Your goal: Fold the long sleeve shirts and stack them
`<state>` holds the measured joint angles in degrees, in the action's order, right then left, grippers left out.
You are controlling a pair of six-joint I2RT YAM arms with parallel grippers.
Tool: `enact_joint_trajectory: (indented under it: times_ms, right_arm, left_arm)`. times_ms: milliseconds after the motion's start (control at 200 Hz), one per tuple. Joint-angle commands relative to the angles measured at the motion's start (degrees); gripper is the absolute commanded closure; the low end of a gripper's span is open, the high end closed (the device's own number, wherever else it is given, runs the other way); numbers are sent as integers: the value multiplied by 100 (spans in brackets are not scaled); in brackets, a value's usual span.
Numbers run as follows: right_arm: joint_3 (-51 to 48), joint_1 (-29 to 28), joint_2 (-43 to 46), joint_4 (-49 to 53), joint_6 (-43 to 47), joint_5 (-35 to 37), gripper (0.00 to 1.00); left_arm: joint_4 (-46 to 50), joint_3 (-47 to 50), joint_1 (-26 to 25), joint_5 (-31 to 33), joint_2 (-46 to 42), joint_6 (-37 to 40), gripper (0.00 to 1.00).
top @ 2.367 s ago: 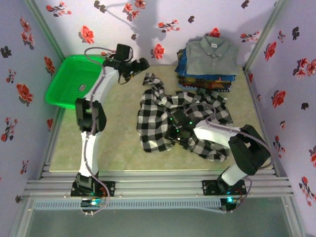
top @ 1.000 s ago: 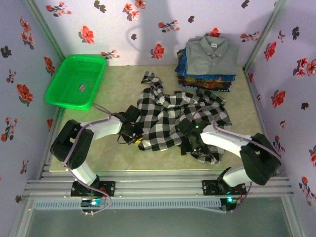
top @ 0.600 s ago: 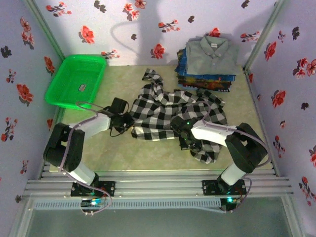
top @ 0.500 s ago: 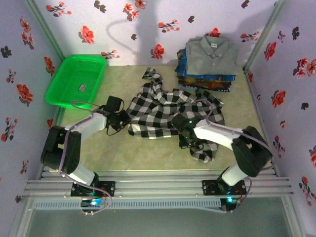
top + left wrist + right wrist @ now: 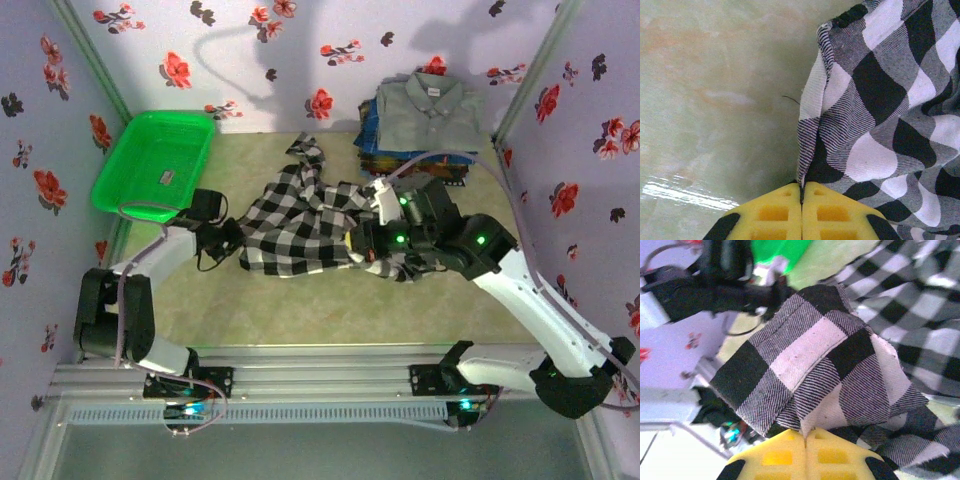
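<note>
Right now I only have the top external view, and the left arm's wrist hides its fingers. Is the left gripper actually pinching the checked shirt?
Observer: Yes. On the left wrist camera the left gripper has its yellow pads closed together on a thin hemmed edge of the checked shirt.
Operator: And the right one?
Observer: The right gripper is shut too, on a thicker fold with a stitched band running across it.
Operator: Anything else caught in the left pinch?
Observer: No, just that one edge; bare table lies beside it.
</note>
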<state>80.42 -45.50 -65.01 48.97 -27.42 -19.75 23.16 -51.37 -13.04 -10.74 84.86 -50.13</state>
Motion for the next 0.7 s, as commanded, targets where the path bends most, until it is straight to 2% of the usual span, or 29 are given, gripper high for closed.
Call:
enact_joint_trajectory:
  times_ms: [0, 145, 210, 235, 285, 325, 365, 400, 470, 540, 570, 625, 695]
  right_arm:
    - [60, -283, -155, -543, -427, -1254, 100]
    - [368, -986, -608, -693, -728, -2024, 100]
    - [340, -1279, -851, -740, -881, -2413, 92]
    - [326, -1352, -902, -732, -917, -2536, 85]
    - [197, -1457, -989, -811, -984, -2818, 60]
    - [123, -1432, -960, -690, -820, -2807, 48]
    - [227, -1265, -911, -134, -300, -2342, 41]
    - [325, -901, -904, 343, -9, -1839, 35]
    - [600, 262, -1015, 1131, 109, -721, 28]
    - [688, 1425, -1239, 1710, 50, 443, 27]
    - [739, 1833, -1356, 1818, 116, 1009, 27]
    - [656, 2238, -1521, 1644, 378, 2078, 26]
    - [525, 2670, -1940, 1239, 763, 2881, 25]
  left_arm:
    - [260, -64, 115, -42, -187, 244, 94]
    - [253, 50, 158, -38, -207, 267, 93]
    - [226, 96, 172, -18, -215, 284, 93]
    - [210, 121, 185, -9, -215, 287, 93]
    - [189, 173, 203, -7, -226, 300, 93]
    - [193, 208, 218, -7, -238, 323, 93]
    - [213, 236, 231, -7, -271, 370, 94]
    - [240, 278, 244, -7, -306, 407, 94]
    - [309, 379, 249, 1, -424, 485, 93]
    - [351, 597, 271, 9, -598, 511, 94]
    - [363, 703, 276, 12, -682, 516, 93]
    - [400, 916, 298, 67, -844, 498, 93]
    - [400, 1232, 347, 80, -1087, 454, 93]
